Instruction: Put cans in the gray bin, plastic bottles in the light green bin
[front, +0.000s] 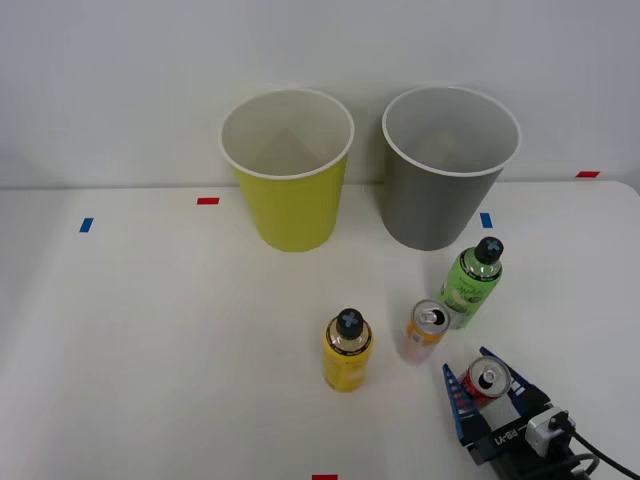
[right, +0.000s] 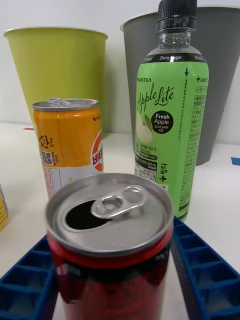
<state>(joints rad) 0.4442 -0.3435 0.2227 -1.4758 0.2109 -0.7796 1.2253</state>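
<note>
— Red can (right: 111, 240), where? And the jaws?
— Smooth metal cylinder, silver pull-tab top, standing between the right gripper's (front: 487, 392) ribbed blue fingers (right: 205, 270), which flank it closely; contact unclear. Just beyond it: orange can (front: 428, 327), green-labelled plastic bottle (front: 472, 281).

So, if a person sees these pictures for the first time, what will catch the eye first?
Probably the red can, very near in the right wrist view, standing between the blue fingers of the right gripper at the table's near right. Next come the two big bins at the back of the table, the light green bin to the left of the gray bin.
</note>
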